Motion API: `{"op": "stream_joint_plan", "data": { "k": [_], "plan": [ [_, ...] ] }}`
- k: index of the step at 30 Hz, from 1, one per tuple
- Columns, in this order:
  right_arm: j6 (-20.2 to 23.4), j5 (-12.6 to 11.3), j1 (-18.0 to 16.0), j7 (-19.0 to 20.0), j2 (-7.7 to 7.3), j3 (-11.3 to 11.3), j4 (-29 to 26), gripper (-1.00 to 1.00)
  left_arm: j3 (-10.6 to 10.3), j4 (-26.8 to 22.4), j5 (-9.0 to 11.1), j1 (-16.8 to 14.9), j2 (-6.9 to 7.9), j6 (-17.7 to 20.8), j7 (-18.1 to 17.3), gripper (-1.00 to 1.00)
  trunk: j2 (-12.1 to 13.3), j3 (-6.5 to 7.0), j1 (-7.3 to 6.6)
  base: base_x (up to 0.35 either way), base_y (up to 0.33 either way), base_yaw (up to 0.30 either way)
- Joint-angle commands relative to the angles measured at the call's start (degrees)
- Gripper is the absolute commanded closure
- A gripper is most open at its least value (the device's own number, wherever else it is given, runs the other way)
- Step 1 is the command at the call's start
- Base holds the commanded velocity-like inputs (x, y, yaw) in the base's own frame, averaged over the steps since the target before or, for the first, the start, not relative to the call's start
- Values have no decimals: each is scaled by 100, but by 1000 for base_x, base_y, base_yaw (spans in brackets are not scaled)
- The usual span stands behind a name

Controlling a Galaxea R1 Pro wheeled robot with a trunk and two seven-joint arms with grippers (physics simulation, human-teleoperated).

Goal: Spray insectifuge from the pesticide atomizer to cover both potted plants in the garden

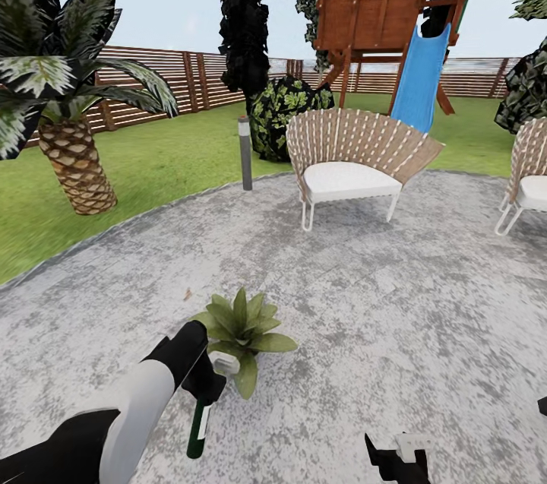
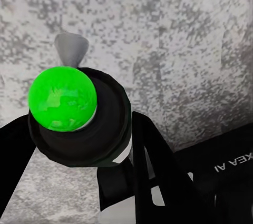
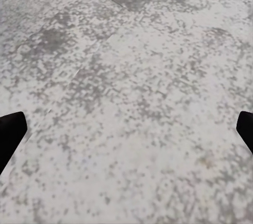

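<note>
— Where does the potted plant [image 1: 243, 328] sit?
— On the patio [image 1: 395, 317], just beside the left claw [image 1: 203, 385], which hangs the atomizer [image 1: 199, 431] nearer the camera than the plant.
— And beyond the plant?
— The lamp post [image 1: 245, 153] at the patio's edge, a chair [image 1: 353, 165] to its right, the palm [image 1: 72, 157] far left on the lawn [image 1: 152, 165].

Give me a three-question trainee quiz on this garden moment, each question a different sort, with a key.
1. True or false: the left claw holds the pesticide atomizer with the bottle hanging downward.
2. Multiple choice: the potted plant beside the left claw stands on A) the lawn, B) the grey paved patio, C) a chair seat.
3. Fill in: in the right wrist view, the right claw has its fingertips far apart over bare paving, so it is ____.

Key: 1 true; 2 B; 3 open.
</note>
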Motion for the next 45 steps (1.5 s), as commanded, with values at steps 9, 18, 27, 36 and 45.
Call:
{"op": "stream_joint_plan", "data": {
  "k": [9, 18, 27, 36, 45],
  "plan": [
    [-13, -62, -2, 50, -1, 15, 3, -100, 42, 72, -44, 7, 22, 14, -41, 100, -2, -5, -1, 0, 0, -159],
    [-13, -62, -2, 50, -1, 15, 3, -100, 33, 59, -33, -60, -2, 21, -41, 100, -2, -5, -1, 52, 0, -6],
    [-13, -62, -2, 50, -1, 15, 3, -100, 46, 70, -24, -440, -13, 30, -50, 100, -2, -5, -1, 4, 0, 0],
    [-13, -62, -2, 50, -1, 15, 3, -100, 63, 84, -24, -647, -1, 31, -50, 100, -2, -5, -1, 5, 0, 0],
    [-13, -62, -2, 50, -1, 15, 3, -100, 22, 98, -33, -641, 11, 31, -50, 100, -2, -5, -1, 69, 0, 0]
  ]
}}
